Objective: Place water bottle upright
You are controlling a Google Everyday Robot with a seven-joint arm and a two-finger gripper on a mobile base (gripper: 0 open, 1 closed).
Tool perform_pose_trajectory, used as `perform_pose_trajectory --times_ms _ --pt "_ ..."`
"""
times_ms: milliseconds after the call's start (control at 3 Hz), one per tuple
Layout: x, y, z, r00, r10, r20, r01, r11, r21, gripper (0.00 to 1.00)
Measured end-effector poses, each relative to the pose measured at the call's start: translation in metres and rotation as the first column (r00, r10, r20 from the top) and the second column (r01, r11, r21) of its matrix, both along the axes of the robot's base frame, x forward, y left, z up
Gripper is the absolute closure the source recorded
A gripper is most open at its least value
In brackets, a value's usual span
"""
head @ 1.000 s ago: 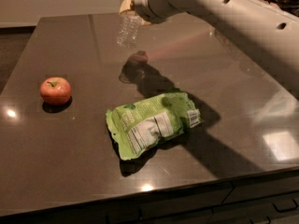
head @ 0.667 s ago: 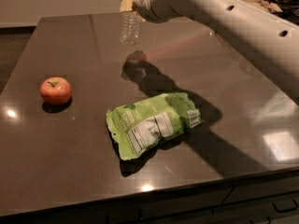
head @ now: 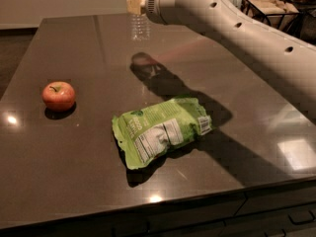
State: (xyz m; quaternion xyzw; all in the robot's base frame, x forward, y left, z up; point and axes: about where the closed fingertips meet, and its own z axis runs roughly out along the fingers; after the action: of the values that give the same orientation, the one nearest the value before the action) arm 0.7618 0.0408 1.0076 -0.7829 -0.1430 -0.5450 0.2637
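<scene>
The water bottle is a clear ribbed plastic bottle with a label band near its top. It hangs nearly vertical in the air above the far middle of the dark table. Its top runs out of the frame, so the cap is hidden. My gripper is at the top centre, at the end of the white arm that comes in from the right. It is shut on the bottle's upper part. The bottle's shadow lies on the table below it.
A red apple sits on the left of the table. A green snack bag lies flat in the middle near the front. A wire rack stands behind the arm at the back right. The table's front edge runs along the bottom.
The bottle has swung from a tilt to nearly vertical and has risen a little with my gripper. The apple and the bag have not moved.
</scene>
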Motion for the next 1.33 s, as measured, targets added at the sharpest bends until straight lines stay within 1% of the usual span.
perform_pose_trajectory --times_ms 333,667,1000,1333 --pt "0.01 0.0 -0.003 0.9973 0.016 0.071 -0.014 0.999 -0.037 1.0" --pt "0.017 -0.003 -0.013 0.9936 0.044 0.104 -0.035 0.996 -0.086 1.0" --pt "0.017 -0.002 -0.013 0.9936 0.044 0.104 -0.035 0.996 -0.086 1.0" --pt "0.023 -0.008 -0.021 0.9963 0.022 0.084 -0.024 0.999 0.021 1.0"
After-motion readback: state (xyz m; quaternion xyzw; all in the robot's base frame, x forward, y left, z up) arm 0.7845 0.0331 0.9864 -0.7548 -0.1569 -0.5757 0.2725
